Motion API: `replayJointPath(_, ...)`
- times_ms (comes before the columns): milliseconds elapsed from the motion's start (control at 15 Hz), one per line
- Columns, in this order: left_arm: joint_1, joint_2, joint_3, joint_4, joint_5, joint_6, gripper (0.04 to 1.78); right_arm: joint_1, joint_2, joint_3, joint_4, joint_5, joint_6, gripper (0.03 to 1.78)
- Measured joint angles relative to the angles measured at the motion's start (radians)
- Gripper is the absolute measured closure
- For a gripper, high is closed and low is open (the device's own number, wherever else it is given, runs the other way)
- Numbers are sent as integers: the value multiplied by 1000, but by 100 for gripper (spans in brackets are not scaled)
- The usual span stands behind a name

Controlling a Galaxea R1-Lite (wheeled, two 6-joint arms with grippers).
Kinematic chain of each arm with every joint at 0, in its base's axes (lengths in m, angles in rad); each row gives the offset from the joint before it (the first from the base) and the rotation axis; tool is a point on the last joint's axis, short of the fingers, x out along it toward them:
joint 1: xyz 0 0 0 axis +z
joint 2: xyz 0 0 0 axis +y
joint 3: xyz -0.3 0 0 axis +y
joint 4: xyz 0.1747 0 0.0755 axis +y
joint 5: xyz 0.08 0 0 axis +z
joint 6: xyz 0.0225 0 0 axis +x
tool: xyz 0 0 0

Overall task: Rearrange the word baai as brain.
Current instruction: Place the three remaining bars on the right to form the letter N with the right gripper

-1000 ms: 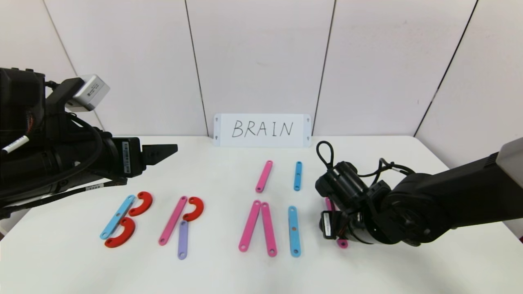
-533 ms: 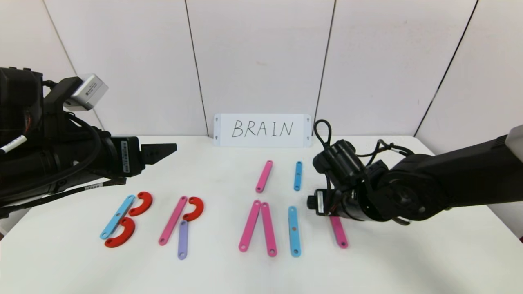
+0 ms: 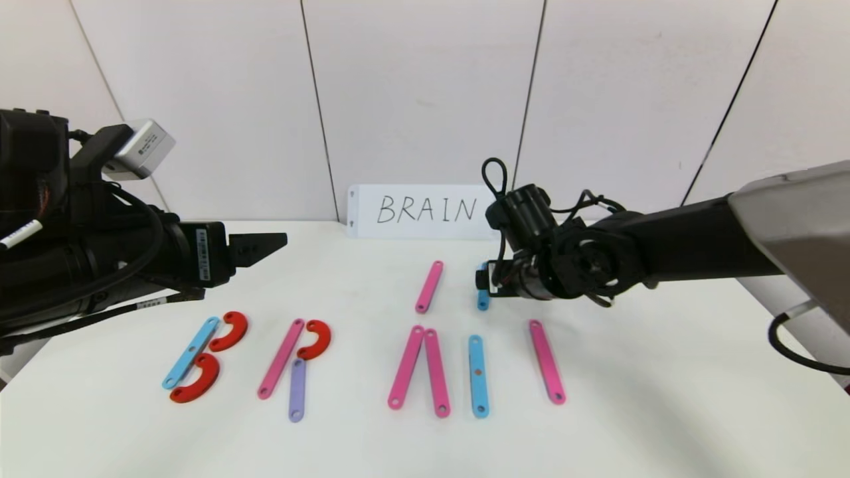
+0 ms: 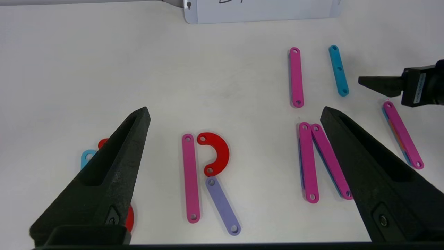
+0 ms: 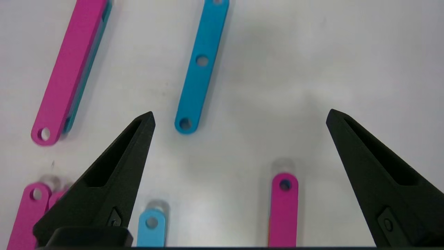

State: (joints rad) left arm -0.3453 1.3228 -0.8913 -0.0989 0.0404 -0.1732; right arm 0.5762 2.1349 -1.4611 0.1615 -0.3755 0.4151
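Note:
The pieces lie as letters on the white table point(image 3: 631, 425). B is a blue strip point(image 3: 191, 352) with two red curves point(image 3: 229, 330). R is a pink strip point(image 3: 281, 358), a red curve point(image 3: 315, 338) and a purple strip point(image 3: 297, 390). Two pink strips point(image 3: 406, 366) meet at the top. To their right lie a blue strip point(image 3: 478, 375), then a lone pink strip point(image 3: 547, 362). Behind lie a pink strip point(image 3: 429, 286) and a short blue strip point(image 5: 201, 66). My right gripper point(image 5: 240, 114) is open and empty, hovering by the short blue strip's near end. My left gripper point(image 4: 235, 109) is open and empty, held above the table's left side.
A white card handwritten BRAIN point(image 3: 425, 211) stands against the back wall. The right arm point(image 3: 664, 255) reaches in from the right, above the table behind the lone pink strip. The left arm point(image 3: 99, 259) fills the far left.
My right gripper has risen from the lone pink strip and moved back and left to the short blue strip. The pink strip now lies uncovered. The left arm has barely moved.

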Motion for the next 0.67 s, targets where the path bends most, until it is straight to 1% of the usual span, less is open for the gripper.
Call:
replayJointPath(133, 1, 0, 0, 0, 0, 0, 10, -11, 63, -86, 5, 4, -12, 9)
replayJointPath(267, 6, 3, -1, 0, -2, 0, 10, -16, 113, -139, 10, 6, -14, 9)
replayJointPath(667, 8, 6, -1, 0, -3, 0, 10, -2, 188, -172, 11, -5, -13, 9)
